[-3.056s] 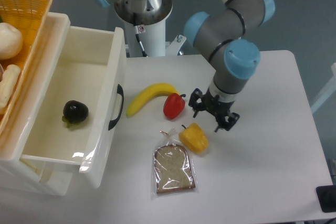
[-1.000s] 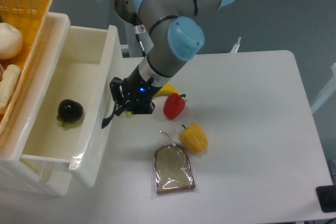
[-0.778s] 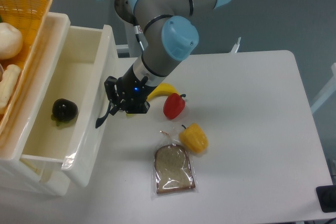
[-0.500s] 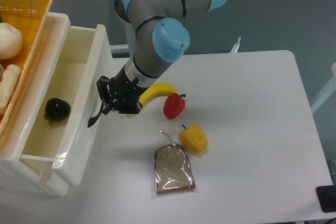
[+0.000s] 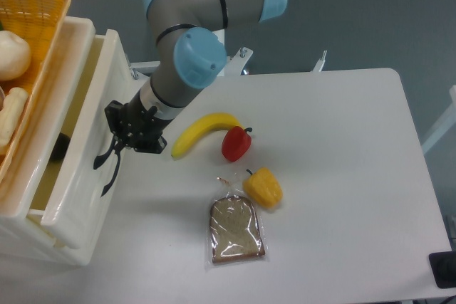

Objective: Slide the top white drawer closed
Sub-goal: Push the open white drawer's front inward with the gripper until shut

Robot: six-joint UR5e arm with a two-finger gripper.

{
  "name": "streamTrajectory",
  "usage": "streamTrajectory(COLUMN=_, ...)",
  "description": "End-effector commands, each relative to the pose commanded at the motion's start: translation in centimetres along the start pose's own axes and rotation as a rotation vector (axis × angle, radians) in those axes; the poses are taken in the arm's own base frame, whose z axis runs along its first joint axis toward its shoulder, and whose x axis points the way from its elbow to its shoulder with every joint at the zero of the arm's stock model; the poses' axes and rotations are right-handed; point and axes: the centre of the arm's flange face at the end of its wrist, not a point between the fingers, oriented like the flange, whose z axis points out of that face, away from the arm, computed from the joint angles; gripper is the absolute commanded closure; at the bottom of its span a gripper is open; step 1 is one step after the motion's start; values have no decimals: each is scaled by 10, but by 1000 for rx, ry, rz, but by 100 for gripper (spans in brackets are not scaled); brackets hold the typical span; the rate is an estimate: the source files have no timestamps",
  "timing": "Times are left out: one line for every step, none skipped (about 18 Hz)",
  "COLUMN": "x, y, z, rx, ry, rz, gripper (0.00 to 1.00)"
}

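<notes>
Top white drawer (image 5: 78, 161): nearly closed, only a narrow gap left at the cabinet.
Gripper (image 5: 117, 144): pressed against the drawer front at the black handle (image 5: 108, 169); jaw opening cannot be told.
Banana (image 5: 203, 132): just right of gripper.

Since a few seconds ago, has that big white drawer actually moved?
Yes. The top white drawer has slid left into its cabinet, its front now much farther from the banana, which has stayed put. The gripper is at its handle.

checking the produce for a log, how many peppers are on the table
2. A red pepper sits beside the banana's right tip, and a yellow pepper lies just below and right of it, above the bagged bread slice. None looks hidden.
</notes>
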Motion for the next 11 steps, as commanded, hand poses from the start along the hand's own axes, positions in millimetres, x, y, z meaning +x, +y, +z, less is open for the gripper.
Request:
streamTrajectory(x=0, y=0, z=0, rx=0, ry=0, rz=-2, gripper=100)
streamTrajectory(x=0, y=-1, z=0, rx=0, ry=0, rz=-2, gripper=100)
streamTrajectory(x=3, y=-2, z=2, rx=-2, ry=1, rz=2, gripper=100)
streamTrajectory(x=6, y=-4, z=5, rx=-7, ry=2, rz=10, gripper=100)
streamTrajectory(x=7, y=-5, z=7, rx=-9, ry=4, rz=11, gripper=100)
streamTrajectory(x=7, y=-5, z=7, rx=-9, ry=4, rz=11, gripper=100)
streamTrajectory(x=7, y=-5, z=7, rx=-8, ry=5, rz=11, gripper=100)
streamTrajectory(x=7, y=-5, z=7, rx=-8, ry=5, rz=10, gripper=100)
streamTrajectory(x=7, y=-5, z=7, rx=-9, ry=4, rz=8, gripper=100)
streamTrajectory(x=7, y=-5, z=7, rx=-9, ry=2, rz=9, gripper=100)
streamTrajectory(x=7, y=-5, z=7, rx=-10, ry=0, rz=11, gripper=100)
